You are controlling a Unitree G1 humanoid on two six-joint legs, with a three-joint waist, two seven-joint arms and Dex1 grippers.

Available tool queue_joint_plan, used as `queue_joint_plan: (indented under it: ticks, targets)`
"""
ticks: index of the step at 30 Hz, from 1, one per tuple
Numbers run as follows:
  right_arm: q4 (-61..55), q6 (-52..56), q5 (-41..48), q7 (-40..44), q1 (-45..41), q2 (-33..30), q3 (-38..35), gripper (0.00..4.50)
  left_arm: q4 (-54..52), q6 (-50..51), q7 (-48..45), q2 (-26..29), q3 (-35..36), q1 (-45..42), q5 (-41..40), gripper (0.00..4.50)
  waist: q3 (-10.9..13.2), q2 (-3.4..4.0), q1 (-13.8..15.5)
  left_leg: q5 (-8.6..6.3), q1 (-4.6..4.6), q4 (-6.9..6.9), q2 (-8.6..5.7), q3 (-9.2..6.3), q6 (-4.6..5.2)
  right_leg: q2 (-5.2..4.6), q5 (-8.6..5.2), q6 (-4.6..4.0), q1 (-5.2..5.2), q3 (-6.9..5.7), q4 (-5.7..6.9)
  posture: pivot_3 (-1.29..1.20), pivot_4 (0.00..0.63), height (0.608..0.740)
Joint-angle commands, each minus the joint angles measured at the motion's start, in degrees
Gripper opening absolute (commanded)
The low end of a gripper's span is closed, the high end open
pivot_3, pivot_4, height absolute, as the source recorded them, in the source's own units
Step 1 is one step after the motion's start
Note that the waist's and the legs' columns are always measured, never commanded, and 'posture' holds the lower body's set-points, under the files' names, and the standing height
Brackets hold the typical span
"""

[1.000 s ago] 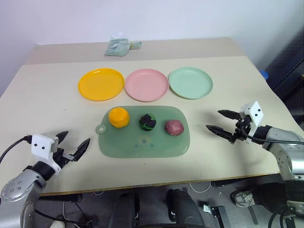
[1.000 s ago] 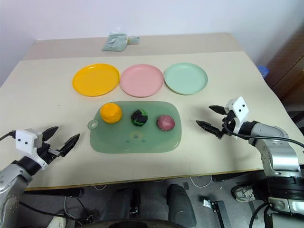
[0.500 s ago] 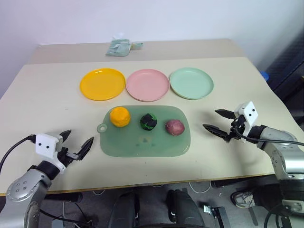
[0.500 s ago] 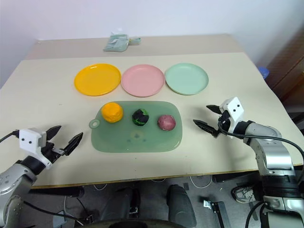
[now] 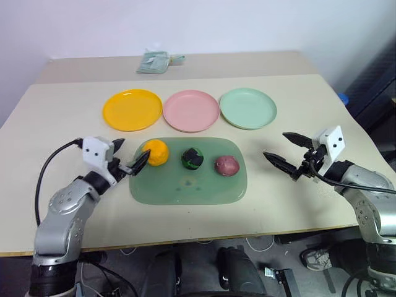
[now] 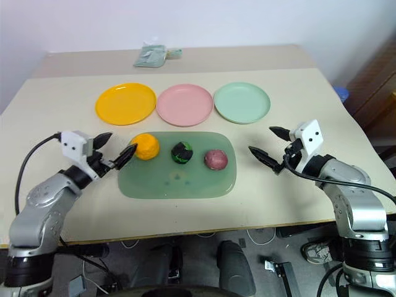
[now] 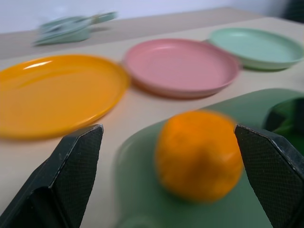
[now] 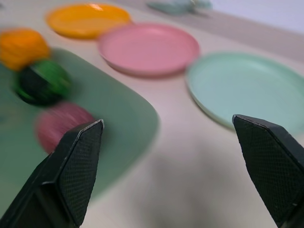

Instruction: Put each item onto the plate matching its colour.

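Note:
An orange ball, a green-and-black lump and a purple-red lump lie in a row on the translucent green cutting mat. Behind the mat stand the yellow-orange plate, the pink plate and the mint green plate, all bare. My left gripper is open, level, right beside the orange ball on its left, with its fingers not around it. Right of the mat my right gripper hovers open, pointing toward the purple-red lump.
A folded pale green cloth lies at the table's far edge. The table's right edge drops off just beyond my right arm, with a blue object past it. Bare tabletop lies left and right of the mat.
My left gripper has swung from the table's front-left corner forward and right, up to the orange ball. My right gripper has risen a little and edged toward the mat. Both stay open.

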Motion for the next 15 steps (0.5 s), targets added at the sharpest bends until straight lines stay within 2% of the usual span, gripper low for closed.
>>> queue_joint_plan:
  ticks: [1,8,15]
  targets:
    - [-7.8,2.6,2.7,-2.0,-1.0,1.7,2.5,4.41,2.6,0.4,-0.1,1.0,-3.4,-3.0,3.1,4.50,0.0,0.00,0.0,0.00,0.00,0.00,0.00,-0.01,0.00,0.01,0.00,0.00,0.00,0.00,0.00,0.00,0.150,0.740]
    - [-15.9,5.9,2.3,-4.8,2.7,4.0,9.3,4.41,6.2,2.0,0.8,0.6,-5.3,-6.6,5.4,4.50,0.0,-0.01,0.2,0.00,-0.04,0.02,-0.01,-0.03,0.00,-0.03,0.00,0.00,0.00,0.00,0.00,0.00,0.150,0.740]
    - [-18.0,7.0,2.5,-5.5,2.9,4.3,11.3,4.41,5.3,4.7,-0.2,1.1,-6.8,-7.3,6.3,4.50,0.0,-0.01,0.1,0.00,-0.02,0.04,0.00,-0.05,0.00,-0.02,-0.01,-0.02,0.01,0.00,0.01,0.00,0.150,0.740]
